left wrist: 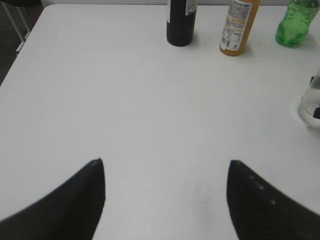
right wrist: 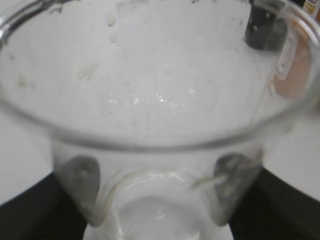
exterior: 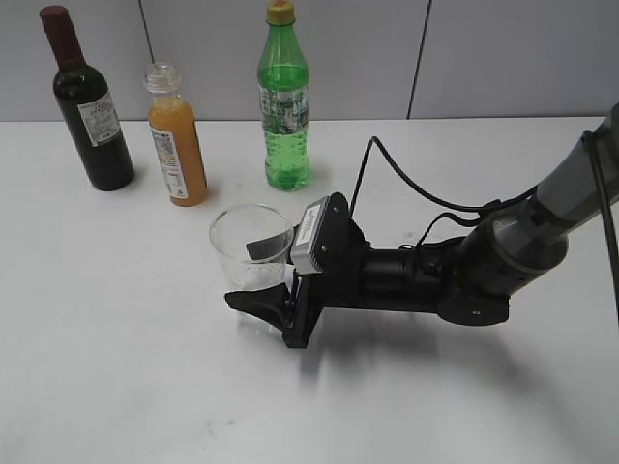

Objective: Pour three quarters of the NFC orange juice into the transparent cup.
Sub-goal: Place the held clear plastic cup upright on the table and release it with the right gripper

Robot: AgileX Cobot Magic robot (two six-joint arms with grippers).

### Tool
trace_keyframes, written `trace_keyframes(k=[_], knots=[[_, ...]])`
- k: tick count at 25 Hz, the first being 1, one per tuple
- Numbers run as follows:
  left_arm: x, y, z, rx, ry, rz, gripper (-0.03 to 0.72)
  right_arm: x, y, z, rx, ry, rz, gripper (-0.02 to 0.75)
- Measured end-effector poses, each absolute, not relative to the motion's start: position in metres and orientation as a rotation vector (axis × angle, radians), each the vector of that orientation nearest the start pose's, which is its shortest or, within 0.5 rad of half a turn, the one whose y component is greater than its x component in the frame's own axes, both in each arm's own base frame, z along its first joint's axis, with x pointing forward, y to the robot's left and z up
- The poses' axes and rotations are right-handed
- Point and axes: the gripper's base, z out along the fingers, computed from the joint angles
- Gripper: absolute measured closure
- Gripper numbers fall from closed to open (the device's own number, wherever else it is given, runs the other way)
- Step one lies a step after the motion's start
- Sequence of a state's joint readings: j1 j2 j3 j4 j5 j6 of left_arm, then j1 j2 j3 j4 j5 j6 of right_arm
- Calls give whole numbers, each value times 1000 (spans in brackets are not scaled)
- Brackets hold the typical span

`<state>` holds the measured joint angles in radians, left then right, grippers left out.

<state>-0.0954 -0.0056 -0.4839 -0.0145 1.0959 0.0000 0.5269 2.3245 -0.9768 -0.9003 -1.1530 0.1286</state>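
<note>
**Right gripper clamped on cup, juice bottle upright at back of desk**

Surface: flat matte white desk (exterior: 116, 367), faint scuffs, light grey panelled wall (exterior: 484, 58) behind it.

Back row, left to right, all upright:
- dark glass wine bottle with maroon foil neck and white label (exterior: 89, 106)
- small slim clear plastic bottle of cloudy orange juice, capless threaded neck, white-and-black label (exterior: 176, 140), just beside the wine bottle, not touching
- taller green translucent plastic bottle with yellow cap (exterior: 284, 101), partly filled

Clear colourless tapered tumbler with thin rim (exterior: 250, 246) is held mid-desk, in front of the juice and green bottles, apart from both. Looks empty; smudges on the inner wall in the right wrist view.

Right gripper (exterior: 259, 275), black with smooth curved fingers, lies low and horizontal; one finger on each side of the tumbler, pads pressed on its wall. Black cable (exterior: 387, 179) loops off the arm.

Left gripper (left wrist: 165, 200): two black pointed fingers spread wide over bare desk, holding nothing. Not seen in the exterior view.
</note>
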Motion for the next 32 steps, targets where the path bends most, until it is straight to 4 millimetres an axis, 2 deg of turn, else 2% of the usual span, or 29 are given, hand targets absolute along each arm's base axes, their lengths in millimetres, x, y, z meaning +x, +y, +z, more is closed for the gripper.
trace_keyframes(k=[5,10,17,27,32], knots=[[-6,-1,270,101,2088,-75,104,294,247,49,-1287,1385,865,200],[-6,-1,270,101,2088,-75,104,294,248,44,-1400,1389,823,200],[-6,-1,270,101,2088,-75,104,295,246,40,-1441,1439,790,134],[-6,-1,270,101,2088,-75,104,293,241,61,-1590,1568,740,136],[-6,-1,270,101,2088,-75,104,295,229,71,-1675,1639,682,145]])
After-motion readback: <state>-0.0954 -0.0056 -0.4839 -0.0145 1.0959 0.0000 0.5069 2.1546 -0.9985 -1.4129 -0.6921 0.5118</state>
